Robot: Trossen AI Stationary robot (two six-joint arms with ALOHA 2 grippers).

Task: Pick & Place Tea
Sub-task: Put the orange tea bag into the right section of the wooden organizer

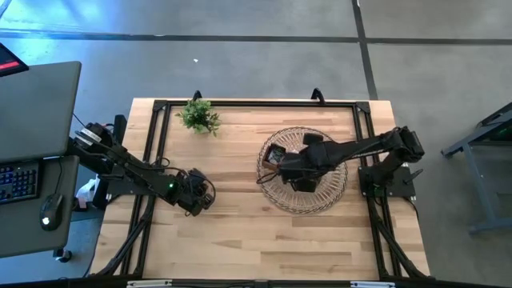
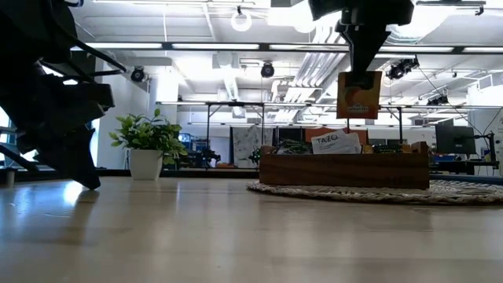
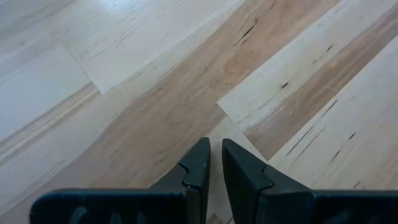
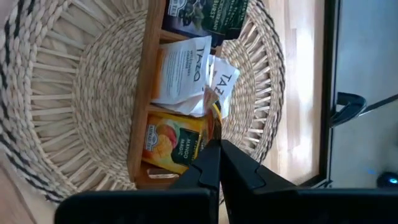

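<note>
My right gripper (image 2: 363,72) hangs over the wicker basket (image 1: 320,200) and is shut on an orange tea packet (image 2: 359,97), well above the brown wooden tray (image 2: 344,170). In the right wrist view the tray (image 4: 142,93) lies in the basket (image 4: 68,93). It holds dark packets (image 4: 205,15), white packets (image 4: 183,68) and an orange mango packet (image 4: 169,143). A white packet (image 2: 335,142) sticks up out of the tray. My left gripper (image 1: 198,198) is shut and rests low over bare wood (image 3: 214,152) at the table's left. My right gripper pinches the orange packet by its top edge (image 2: 361,77) between the two fingers, coming from above and pointing down. The packet hangs upright below the fingers, lifted clear of the tray. In the right wrist view it shows edge-on (image 4: 215,124) past the fingertips.
A small green plant in a white pot (image 1: 200,117) (image 2: 147,145) stands near the table's far edge, on the left. A black frame (image 1: 240,104) runs along the table's edges. Bare wood (image 1: 240,232) lies between the two arms and toward the near edge.
</note>
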